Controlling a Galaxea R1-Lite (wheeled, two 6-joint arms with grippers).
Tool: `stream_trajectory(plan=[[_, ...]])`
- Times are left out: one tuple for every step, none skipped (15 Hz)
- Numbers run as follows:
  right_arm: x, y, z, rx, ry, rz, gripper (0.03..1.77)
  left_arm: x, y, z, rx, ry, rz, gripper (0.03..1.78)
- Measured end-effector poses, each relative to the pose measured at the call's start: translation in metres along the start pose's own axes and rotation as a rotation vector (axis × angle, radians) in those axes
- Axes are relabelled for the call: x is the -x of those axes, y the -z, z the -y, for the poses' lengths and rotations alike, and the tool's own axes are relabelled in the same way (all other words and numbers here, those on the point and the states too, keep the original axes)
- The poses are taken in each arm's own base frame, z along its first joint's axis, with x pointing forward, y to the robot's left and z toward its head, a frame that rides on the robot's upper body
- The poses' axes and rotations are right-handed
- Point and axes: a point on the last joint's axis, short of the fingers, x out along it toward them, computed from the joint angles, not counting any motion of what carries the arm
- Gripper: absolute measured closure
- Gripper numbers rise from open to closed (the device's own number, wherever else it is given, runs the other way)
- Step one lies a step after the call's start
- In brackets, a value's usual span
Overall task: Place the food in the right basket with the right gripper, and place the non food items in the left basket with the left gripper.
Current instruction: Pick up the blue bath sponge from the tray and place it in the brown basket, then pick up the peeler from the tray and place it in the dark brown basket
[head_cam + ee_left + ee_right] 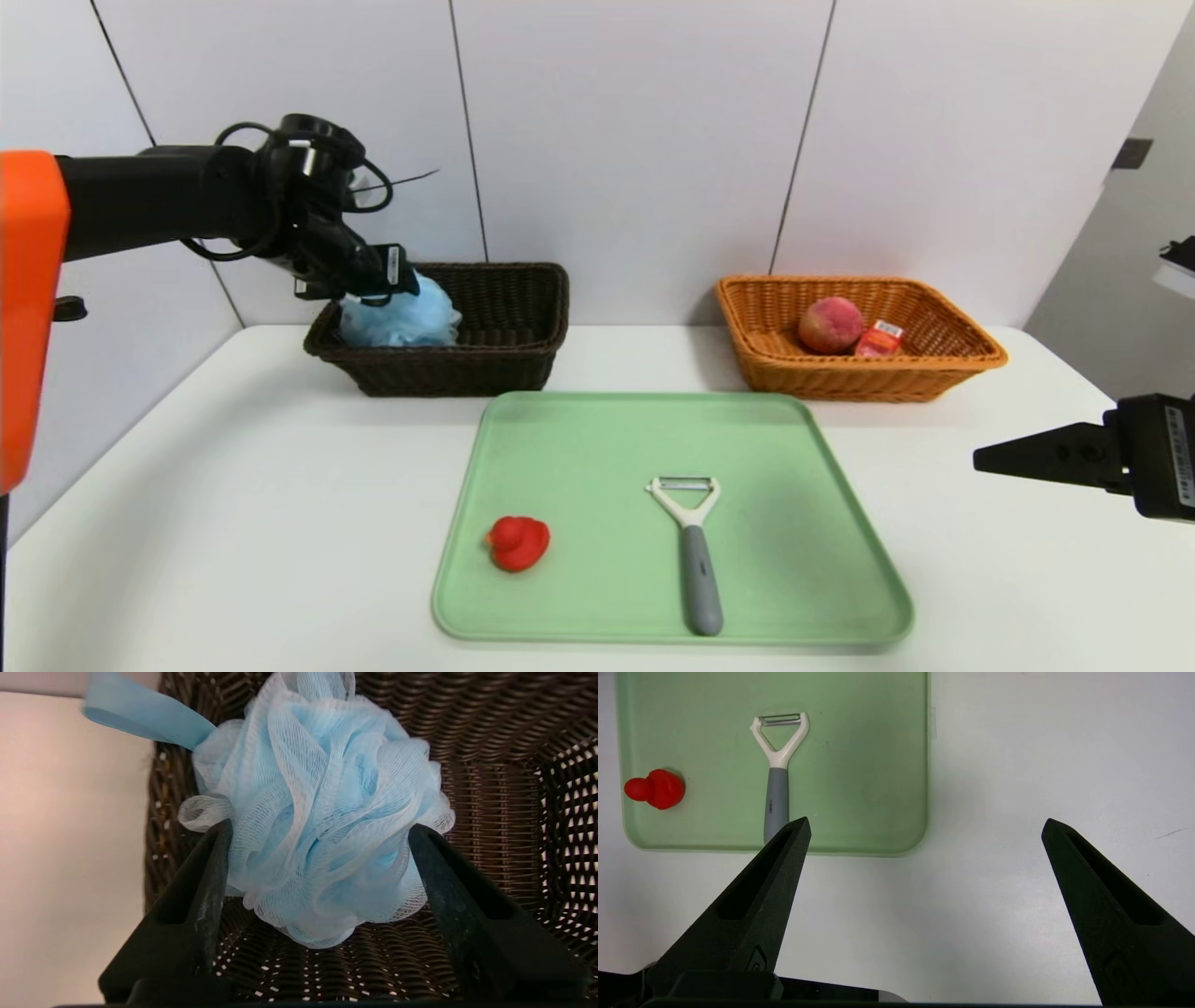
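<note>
Bath pouf (317, 826) rests in my dark basket (504, 317), left gripper (317, 835) spread around it, unclamped. At five o'clock: one tray (597, 429), one duck (518, 543), one peeler (693, 551).

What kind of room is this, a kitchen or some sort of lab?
Most likely a robot test bench, not a kitchen: a bare white table against plain white wall panels, with a green tray and two wicker baskets, dark and orange, laid out for sorting.

Blue pouf (401, 315) in dark basket (509, 322); peach (830, 324) in orange basket (934, 359).
</note>
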Motion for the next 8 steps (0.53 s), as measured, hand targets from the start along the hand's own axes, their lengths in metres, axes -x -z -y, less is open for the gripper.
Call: stream_trajectory(plan=[[0.000,0.000,0.000,0.000,0.000,0.000,0.09,0.012,-0.005,0.000,0.003,0.008,0.025,0.43],[0.000,0.000,0.000,0.000,0.000,0.000,0.09,0.028,-0.010,0.002,0.005,0.032,0.053,0.39],[0.001,0.000,0.000,0.000,-0.001,0.001,0.09,0.049,-0.015,0.006,0.006,0.075,0.080,0.36],[0.001,0.000,0.000,0.000,0.000,0.003,0.09,0.070,-0.016,0.013,0.004,0.120,0.088,0.33],[0.001,0.001,0.001,-0.001,0.000,0.003,0.09,0.092,-0.013,0.025,-0.008,0.164,0.076,0.30],[0.001,0.001,0.001,0.000,0.001,0.002,0.09,0.113,-0.007,0.040,-0.023,0.203,0.049,0.28],[-0.001,0.002,0.001,0.001,0.004,-0.004,0.09,0.133,0.003,0.058,-0.031,0.236,0.016,0.25],[-0.002,0.003,0.001,0.003,0.009,-0.012,0.09,0.150,0.012,0.075,-0.032,0.258,-0.011,0.24]])
